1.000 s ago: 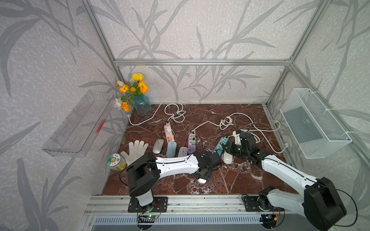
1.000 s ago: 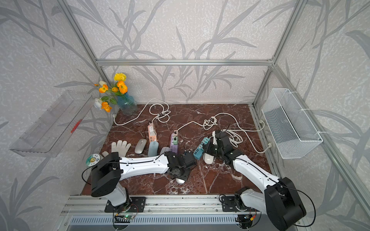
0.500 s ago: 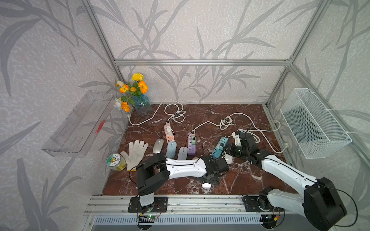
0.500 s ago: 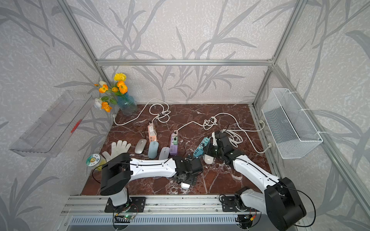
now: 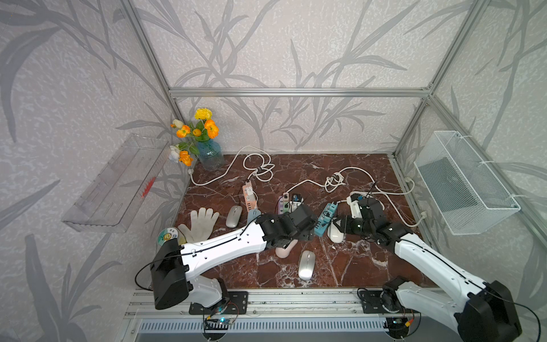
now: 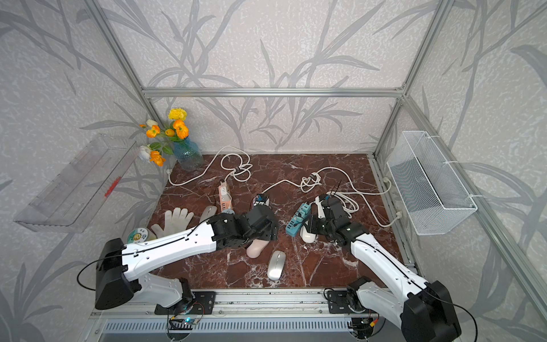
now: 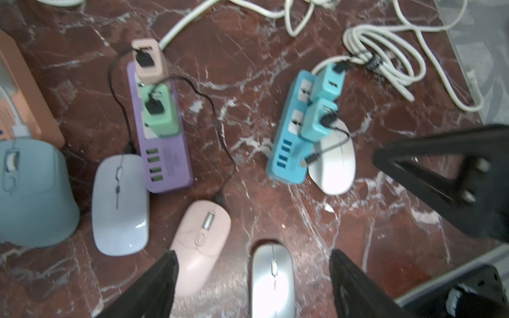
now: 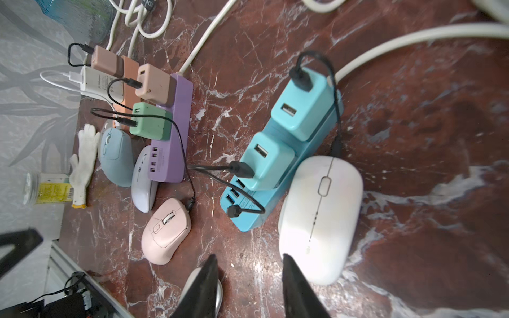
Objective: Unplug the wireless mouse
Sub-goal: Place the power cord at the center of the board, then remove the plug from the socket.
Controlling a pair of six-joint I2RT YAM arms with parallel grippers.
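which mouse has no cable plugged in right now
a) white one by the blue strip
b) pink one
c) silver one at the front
c: the silver mouse lies alone with no cord on it, while the pink mouse and white mouse are both plugged in.

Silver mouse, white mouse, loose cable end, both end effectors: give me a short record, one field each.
Silver mouse: apart from the strips, no cable attached
White mouse: beside the blue power strip, black cable plugged in
Loose cable end: lying on the blue power strip
Left end effector: open, empty
Right end effector: open, empty
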